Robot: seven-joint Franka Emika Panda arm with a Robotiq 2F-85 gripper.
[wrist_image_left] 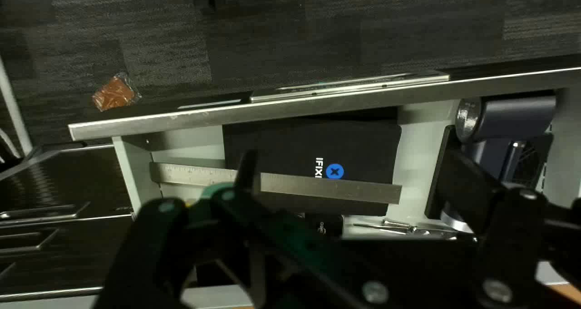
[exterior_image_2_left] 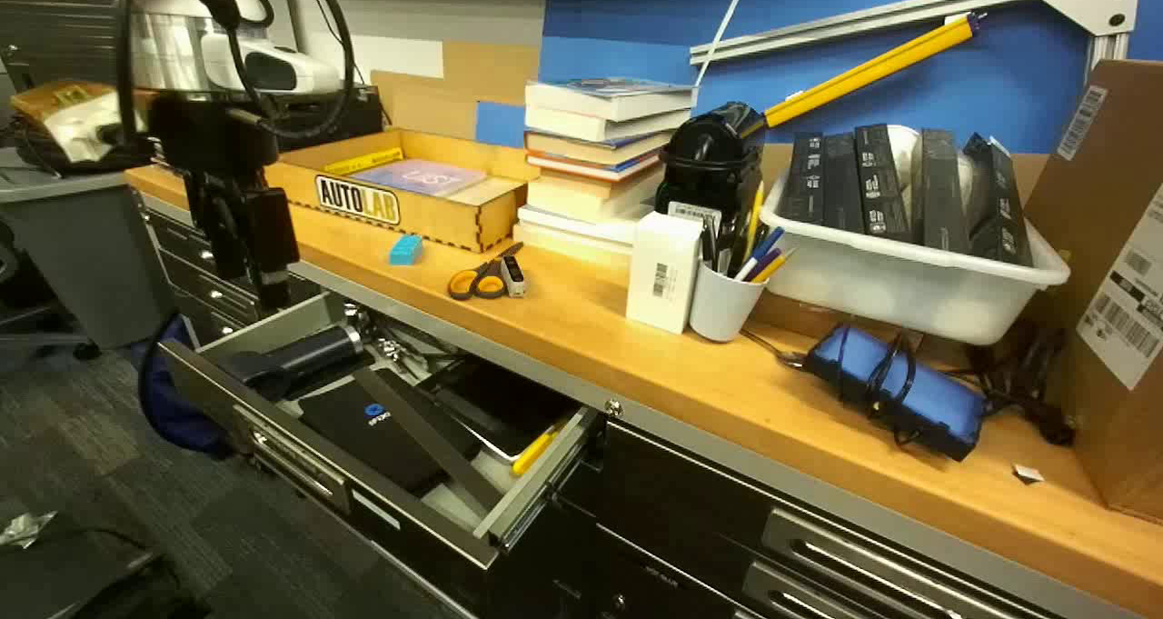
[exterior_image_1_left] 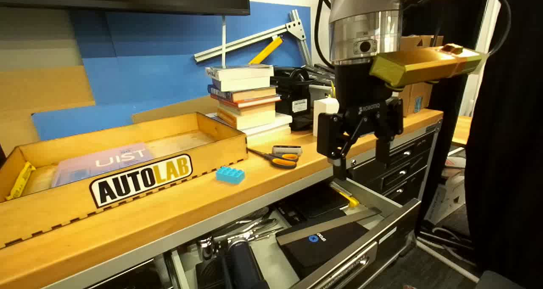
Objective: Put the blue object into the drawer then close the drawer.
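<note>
Gripper point(exterior_image_1_left: 361, 166) hangs right of centre in an exterior view, released, its two fingers spread apart. The wrist view looks down past them into the drawer point(wrist_image_left: 317, 109), though how high they hang above it is hard to judge. The drawer point(exterior_image_1_left: 368, 238) stands pulled out, its front running through the lower right in an exterior view. In the wrist view a black case point(wrist_image_left: 281, 145) with a round blue mark lies flat inside, a steel ruler point(wrist_image_left: 331, 190) across it. A yellow-ended tool point(exterior_image_1_left: 351, 201) rests by the drawer's side wall. The blue block point(exterior_image_1_left: 230, 175) sits studs up on the wooden worktop point(exterior_image_1_left: 263, 174), left of and below the middle of the frame. It lies just beside the AUTOLAB tray point(exterior_image_1_left: 218, 154) and apart from the orange-handled scissors point(exterior_image_1_left: 283, 161). A stack of books point(exterior_image_1_left: 244, 96) stands behind the scissors.
</note>
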